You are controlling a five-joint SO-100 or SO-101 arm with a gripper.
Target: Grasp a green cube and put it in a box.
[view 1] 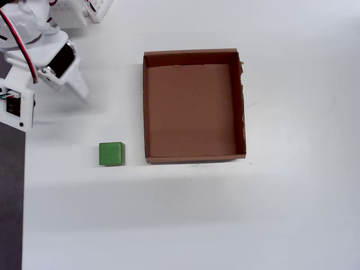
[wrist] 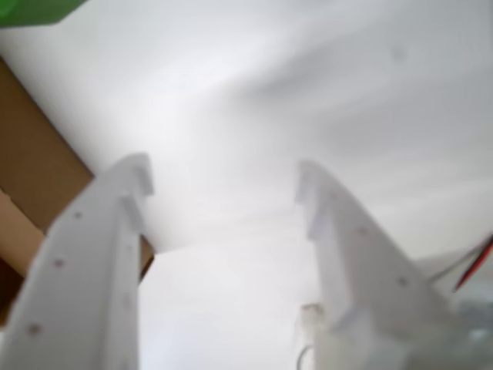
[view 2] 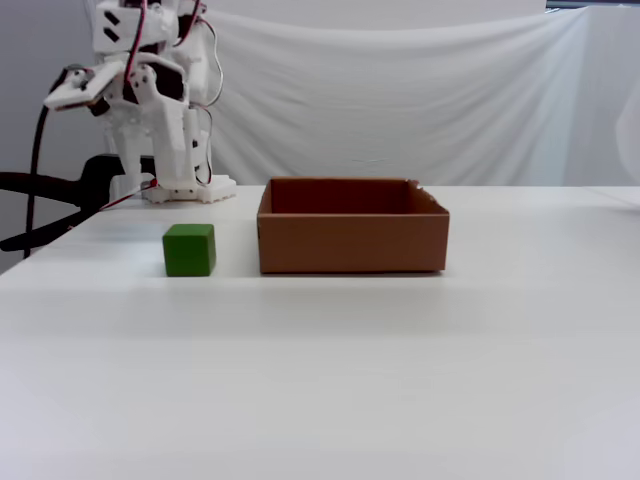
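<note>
The green cube (view 1: 111, 153) sits on the white table just left of the box (view 1: 194, 104), near its lower-left corner in the overhead view. The brown cardboard box is shallow and holds nothing. My gripper (view 1: 80, 90) hangs at the upper left, well apart from the cube. In the wrist view the gripper (wrist: 225, 181) is open, with only bare table between its white fingers. There the cube (wrist: 31, 9) shows as a sliver in the top-left corner, and the box (wrist: 38, 169) along the left edge. The fixed view shows the cube (view 2: 189, 249) left of the box (view 2: 352, 240).
The arm's white base (view 2: 185, 190) stands at the table's back left. A black clamp and cable (view 2: 50, 205) stick out past the left edge. The table's left edge (view 1: 23, 197) borders a dark strip. A white cloth (view 2: 400, 100) hangs behind.
</note>
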